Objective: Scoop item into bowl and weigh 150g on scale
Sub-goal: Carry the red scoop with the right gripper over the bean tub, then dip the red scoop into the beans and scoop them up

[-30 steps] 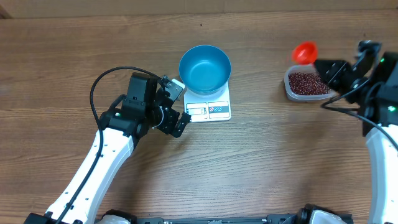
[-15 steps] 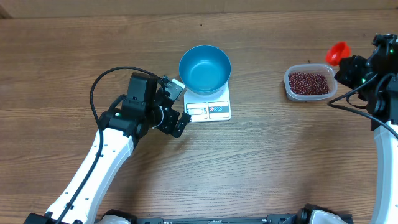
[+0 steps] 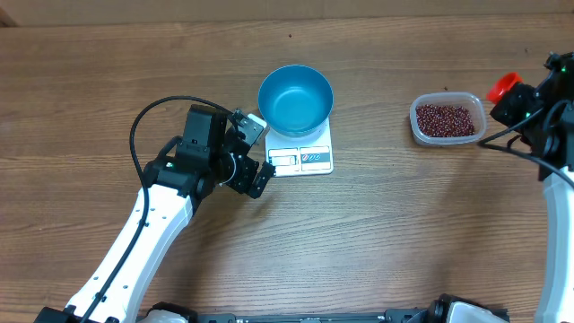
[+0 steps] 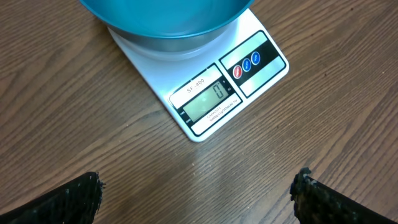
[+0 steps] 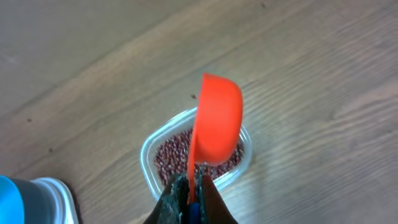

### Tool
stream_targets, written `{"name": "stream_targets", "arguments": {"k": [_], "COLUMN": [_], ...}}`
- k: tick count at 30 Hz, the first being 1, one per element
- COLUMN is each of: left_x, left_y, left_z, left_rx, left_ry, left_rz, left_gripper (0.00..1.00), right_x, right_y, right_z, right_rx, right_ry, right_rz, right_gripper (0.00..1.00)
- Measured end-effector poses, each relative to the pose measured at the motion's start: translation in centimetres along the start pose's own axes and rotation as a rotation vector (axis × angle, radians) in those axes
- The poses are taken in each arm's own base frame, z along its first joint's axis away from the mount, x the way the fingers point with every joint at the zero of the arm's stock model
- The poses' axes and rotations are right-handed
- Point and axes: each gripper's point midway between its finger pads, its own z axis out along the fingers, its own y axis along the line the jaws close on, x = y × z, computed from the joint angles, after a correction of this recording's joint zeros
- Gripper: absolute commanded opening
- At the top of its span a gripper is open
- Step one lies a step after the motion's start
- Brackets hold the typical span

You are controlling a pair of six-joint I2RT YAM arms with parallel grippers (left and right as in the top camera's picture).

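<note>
Rightward past the clear plastic tub [image 3: 415, 121] of maroon beans [image 3: 446, 119], the round orange plastic scoop [image 3: 502, 87] is carried, its handle clamped in the shut right tool [image 5: 189, 194]. Beans could be spilled onto the wooden desk [image 3: 404, 224] by this on-edge tilt. The deep blue bowl [image 3: 296, 97] is seated empty on the white rectangular scale [image 4: 211, 102]; the left tool [image 4: 196, 199] is held wide open beside it.

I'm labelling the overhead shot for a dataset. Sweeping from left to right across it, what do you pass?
left gripper → blue bowl → clear tub of beans → red scoop
</note>
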Motion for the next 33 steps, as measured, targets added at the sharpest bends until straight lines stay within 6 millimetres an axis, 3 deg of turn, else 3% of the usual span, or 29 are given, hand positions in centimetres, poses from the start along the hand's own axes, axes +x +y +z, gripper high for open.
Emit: {"name": "stream_targets", "arguments": {"k": [6, 8, 14, 18, 33], "left_x": [0.0, 0.0, 0.0, 0.0, 0.0], "left_y": [0.0, 0.0, 0.0, 0.0, 0.0], "left_z": [0.0, 0.0, 0.0, 0.0, 0.0], "left_rx": [0.000, 0.000, 0.000, 0.000, 0.000], "left_ry": [0.000, 0.001, 0.000, 0.000, 0.000], "left_rz": [0.000, 0.000, 0.000, 0.000, 0.000], "left_gripper": [1.00, 1.00, 1.00, 1.00, 1.00], "right_x": [-4.4, -4.6, -0.9, 0.6, 3.2], "right_y": [1.1, 1.1, 0.6, 0.5, 1.0], "right_z": [-1.8, -1.2, 4.1, 6.2, 6.6], "right_rx": [0.013, 0.019, 0.002, -0.022, -0.095], "right_ry": [-0.023, 0.000, 0.205, 0.279, 0.376], "right_rz": [-0.073, -0.114, -0.211, -0.259, -0.416], "right_gripper": [0.04, 0.04, 0.04, 0.04, 0.04]}}
